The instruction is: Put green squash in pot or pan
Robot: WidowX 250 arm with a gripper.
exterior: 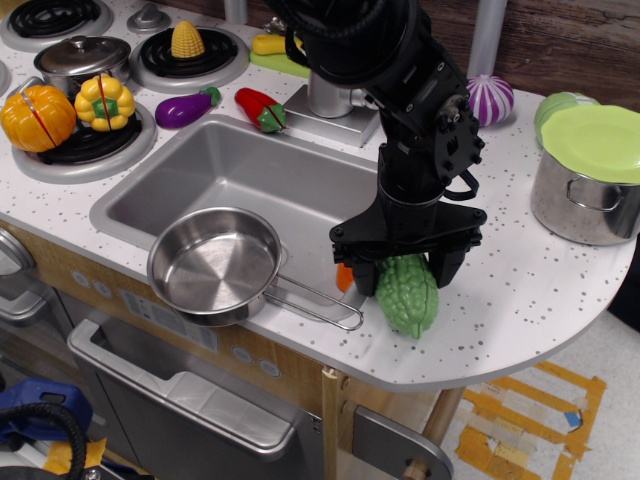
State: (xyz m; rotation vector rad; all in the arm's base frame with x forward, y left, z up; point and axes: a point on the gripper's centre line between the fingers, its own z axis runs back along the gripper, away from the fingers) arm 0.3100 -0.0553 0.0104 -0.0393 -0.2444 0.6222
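I've got the gripper (405, 274) straddling the green squash (408, 295) just right of the saucepan (215, 263), jaws apparently closing on it but grip unconfirmed, for lifting it across.

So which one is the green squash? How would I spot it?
Find the sink, then go to the counter at its right front corner. Under the black tool lies the green squash: bumpy and light green, much bigger than the small orange carrot beside it.
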